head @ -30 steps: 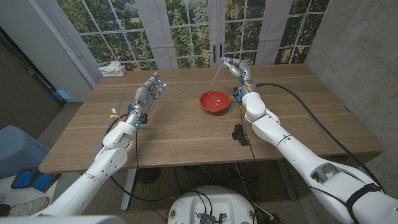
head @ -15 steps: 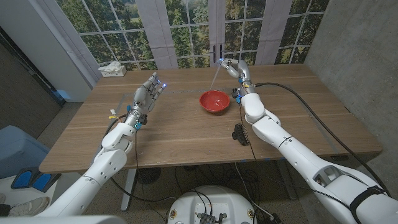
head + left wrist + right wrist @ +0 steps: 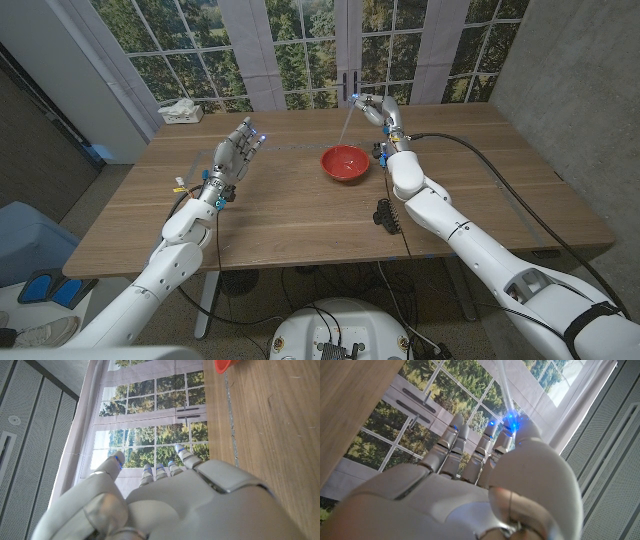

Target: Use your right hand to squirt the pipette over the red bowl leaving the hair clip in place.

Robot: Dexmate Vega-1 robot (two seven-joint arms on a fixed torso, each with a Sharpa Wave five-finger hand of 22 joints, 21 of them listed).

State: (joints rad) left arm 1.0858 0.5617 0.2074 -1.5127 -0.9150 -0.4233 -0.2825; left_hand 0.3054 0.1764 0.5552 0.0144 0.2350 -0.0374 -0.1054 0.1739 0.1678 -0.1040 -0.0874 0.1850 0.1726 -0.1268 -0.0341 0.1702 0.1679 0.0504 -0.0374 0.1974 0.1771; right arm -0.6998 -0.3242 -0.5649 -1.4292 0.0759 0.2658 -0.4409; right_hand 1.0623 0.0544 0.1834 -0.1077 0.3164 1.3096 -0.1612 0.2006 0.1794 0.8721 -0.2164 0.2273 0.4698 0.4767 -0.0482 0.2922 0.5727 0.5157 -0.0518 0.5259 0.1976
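Red and round, the bowl point(image 3: 345, 162) sits on the wooden table point(image 3: 300, 215), nearer the far edge than the near one, about halfway along. The right hand point(image 3: 377, 110) is lifted up just past the bowl's far right side and pinches the pipette point(image 3: 348, 122). The pipette is thin and see-through, and it slants down from the fingers toward the bowl. I think it is very light, with a soft top part that squashes. That soft top is the place to hold and squeeze, but gently, so it does not slip. The black hair clip point(image 3: 386, 215) lies near the table's near edge, beside the right arm and well apart from the bowl. The left hand point(image 3: 236, 155) is up over the table's left part, fingers spread, holding nothing.
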